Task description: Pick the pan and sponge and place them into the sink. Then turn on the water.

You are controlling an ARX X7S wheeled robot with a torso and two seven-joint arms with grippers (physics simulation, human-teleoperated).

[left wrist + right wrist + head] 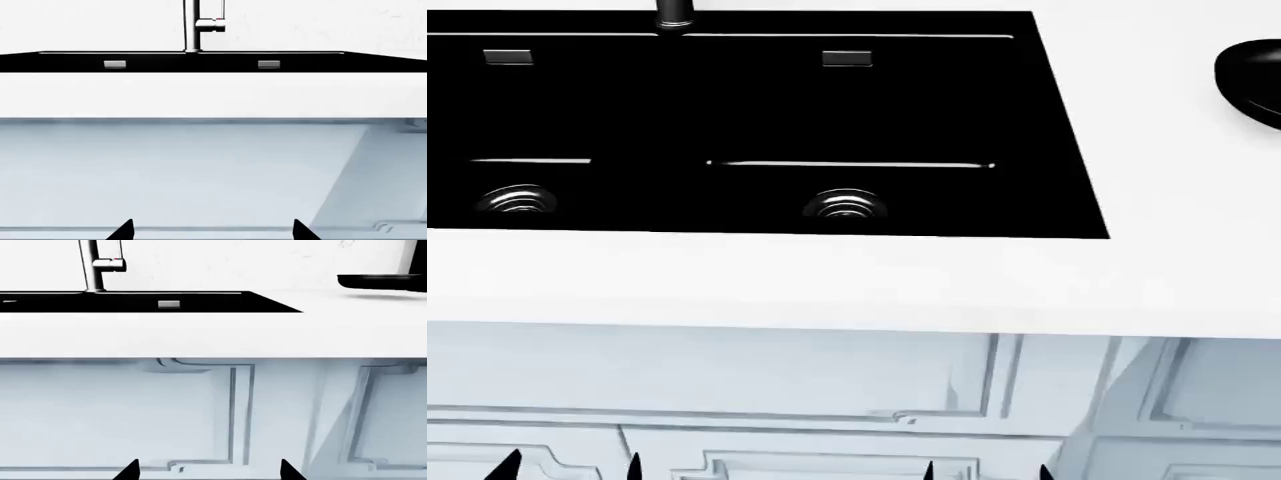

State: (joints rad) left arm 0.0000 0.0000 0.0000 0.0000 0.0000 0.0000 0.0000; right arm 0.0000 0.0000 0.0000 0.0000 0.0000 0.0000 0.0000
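Note:
The black double-basin sink (761,120) is set in the white counter, with two steel drains (846,207) and overflow slots (847,58). It also shows in the left wrist view (200,62) and right wrist view (133,301). The black pan (1250,82) sits on the counter at the far right, cut by the frame edge; its edge also shows in the right wrist view (380,281). The sponge is out of view. No water stream shows. My left gripper (567,468) and right gripper (985,472) are low, in front of the cabinets, both open and empty.
The faucet column (192,25) with its lever (215,22) stands behind the sink's middle; its base shows in the head view (675,15). Pale blue cabinet doors (827,400) lie below the white counter edge (827,290).

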